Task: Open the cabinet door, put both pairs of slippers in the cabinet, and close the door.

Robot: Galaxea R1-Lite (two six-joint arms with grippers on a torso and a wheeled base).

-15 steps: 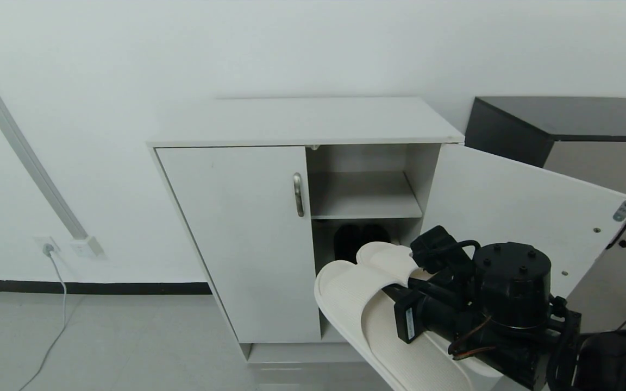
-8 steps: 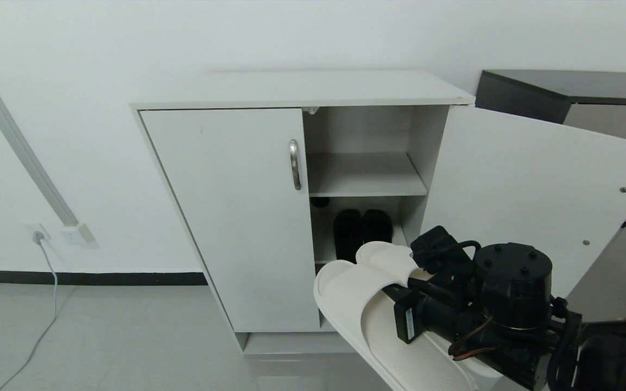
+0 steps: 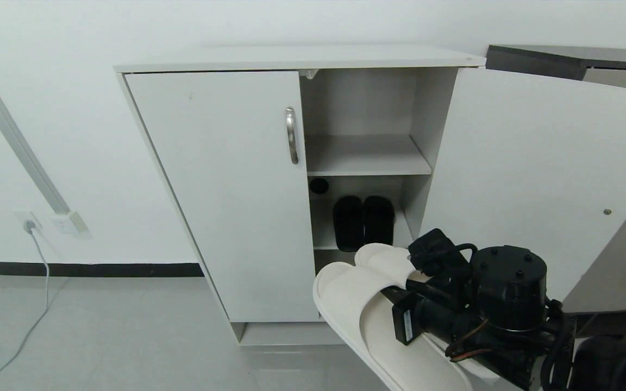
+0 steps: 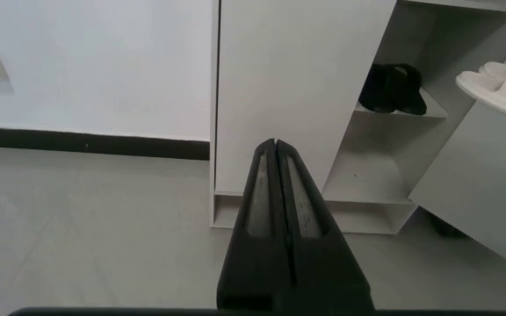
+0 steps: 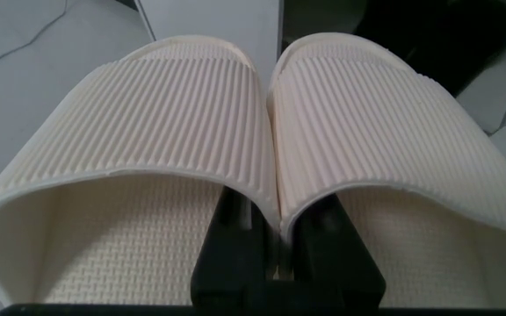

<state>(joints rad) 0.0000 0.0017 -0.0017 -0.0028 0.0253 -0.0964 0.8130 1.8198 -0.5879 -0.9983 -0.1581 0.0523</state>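
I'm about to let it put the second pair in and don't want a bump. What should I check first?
1. Right door swung open: ok.
2. White slippers clamped in right gripper: ok.
3. Black slippers already on middle shelf: ok.
4. Upper shelf bare: ok.
5. Left gripper shut, holding nothing: ok.
6. Space behind the shut left door: cannot tell.

A pair of black slippers [image 3: 363, 221] lies side by side, seemingly touching, on the middle shelf [image 3: 322, 237] of the cabinet [image 3: 226, 190].
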